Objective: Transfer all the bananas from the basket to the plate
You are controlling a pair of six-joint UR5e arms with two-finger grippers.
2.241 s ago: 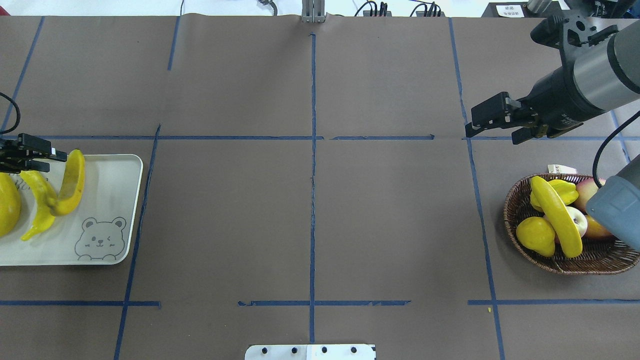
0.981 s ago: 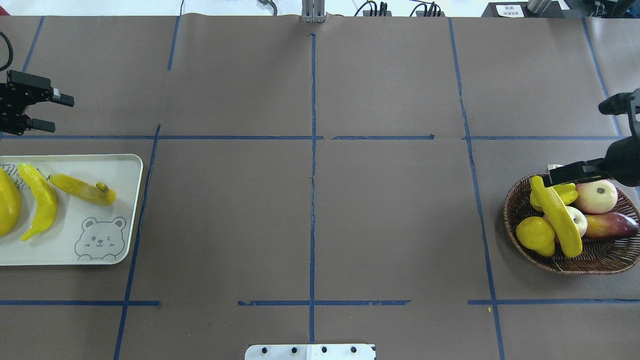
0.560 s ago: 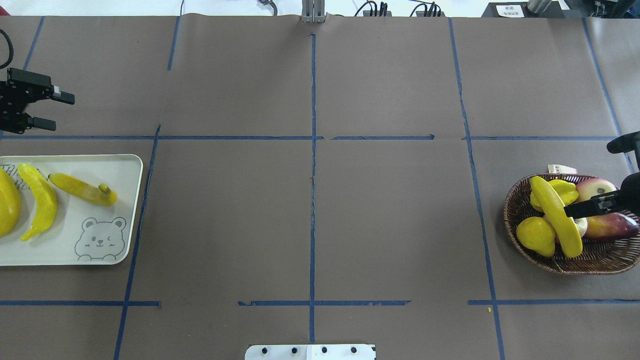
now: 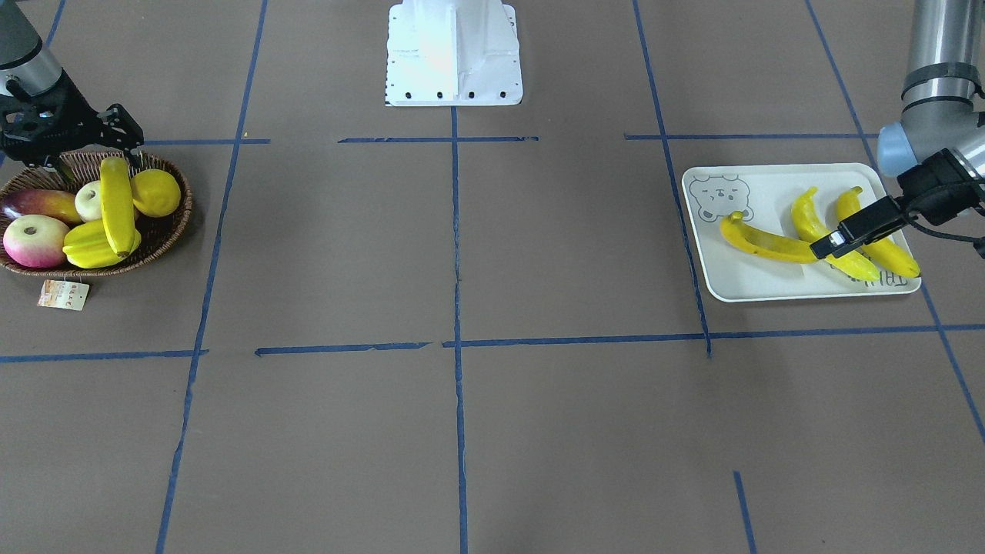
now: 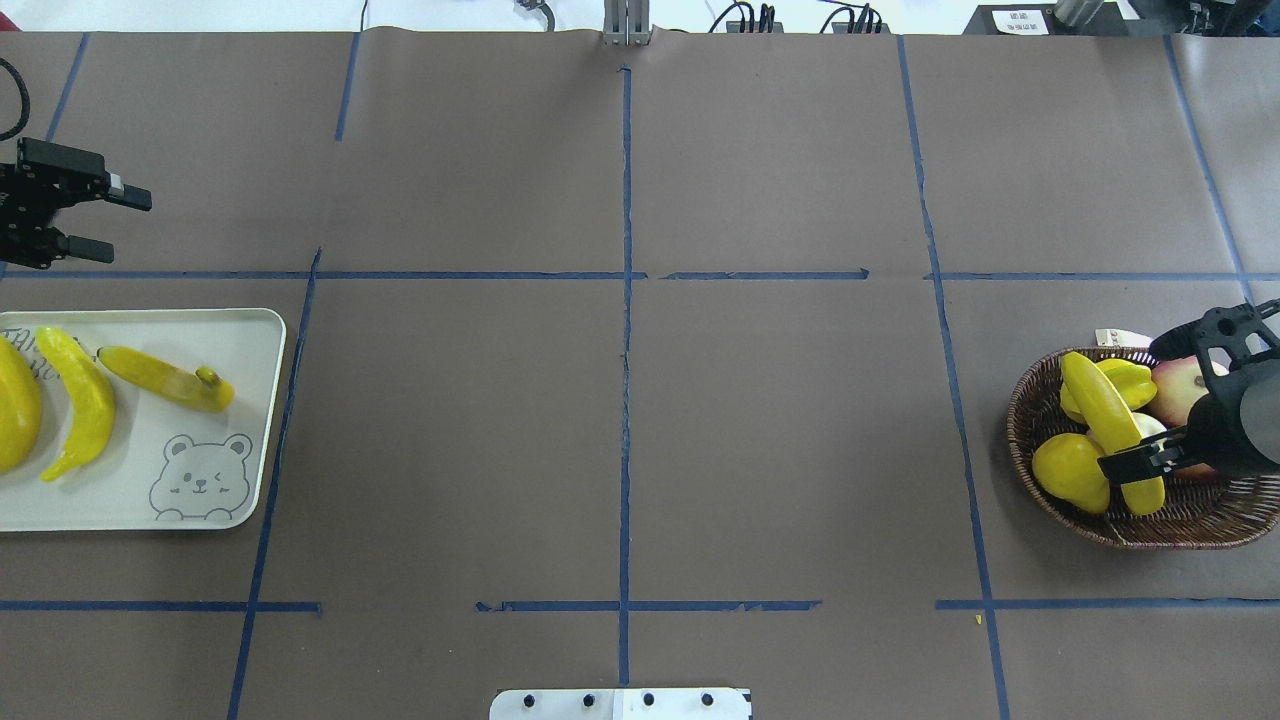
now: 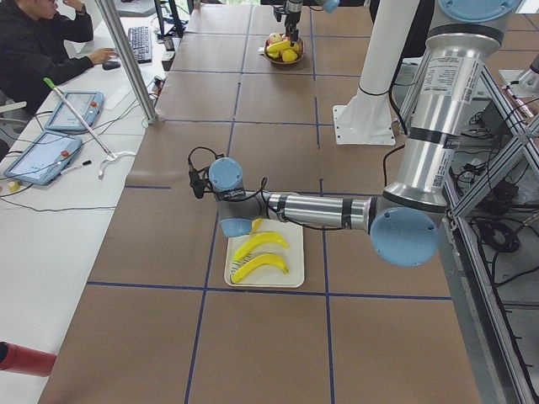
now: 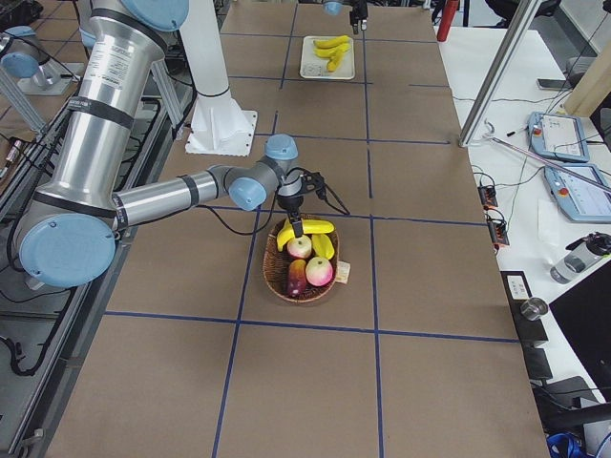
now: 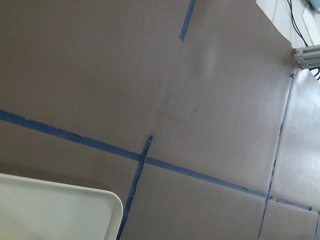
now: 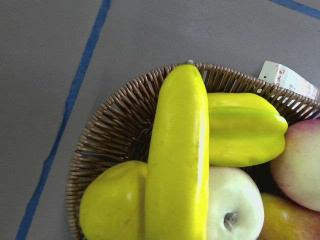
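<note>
I watched the brown surface on my screens. In the overhead view the plate sat out at 9 o'clock and the basket out at 3 o'clock, well apart. Three bananas lay on the plate, and the bear face was drawn near its 5 o'clock corner. The left pincer hung over bare surface just past the plate's 12 o'clock edge, with its jaws wide. The fourth banana lay in the basket on top of the other fruit, running from about 11 o'clock to 5 o'clock. A starfruit poked out from under it near 12 o'clock, a lemon sat on its 9 o'clock side, and a pale apple on its 3 o'clock side. The right pincer reached in from 3 o'clock, over the basket. One dark finger crossed the banana near its 5 o'clock end. The jaws looked wide, not closed on it. I could not tell if that finger touched the banana. A small paper tag lay by the basket's 12 o'clock rim.
</note>
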